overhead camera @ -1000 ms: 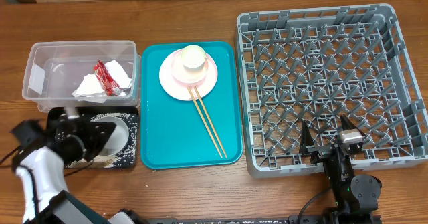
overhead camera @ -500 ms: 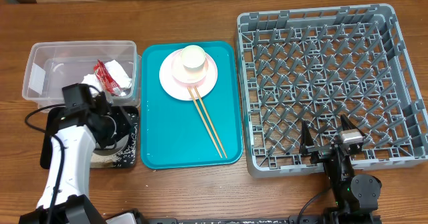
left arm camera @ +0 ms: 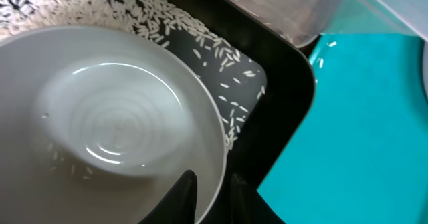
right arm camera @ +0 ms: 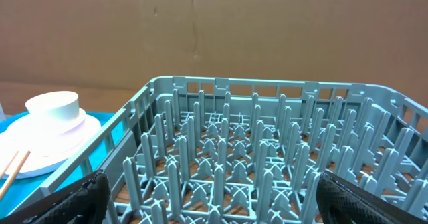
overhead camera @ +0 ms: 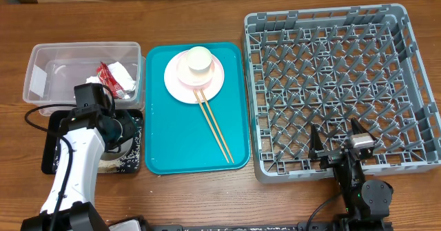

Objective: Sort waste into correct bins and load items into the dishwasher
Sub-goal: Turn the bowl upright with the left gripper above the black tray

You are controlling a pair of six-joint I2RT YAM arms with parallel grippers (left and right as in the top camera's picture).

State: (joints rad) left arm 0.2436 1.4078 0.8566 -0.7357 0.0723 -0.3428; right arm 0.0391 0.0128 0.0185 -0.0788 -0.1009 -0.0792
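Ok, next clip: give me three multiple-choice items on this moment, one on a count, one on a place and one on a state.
1. How many thin wooden chopsticks lie on the teal plastic tray?
A. one
B. two
C. four

2. Where is the small red printed wrapper?
A. in the clear rectangular plastic tub
B. on the teal tray
C. beside the chopsticks

3. What is the state of the right gripper?
A. shut on a chopstick
B. shut on the wrapper
C. open, holding nothing

Answers:
1 B: two sticks lie side by side on the tray.
2 A: the wrapper sits inside the tub's walls.
3 C: its fingers stand wide apart with nothing gripped.
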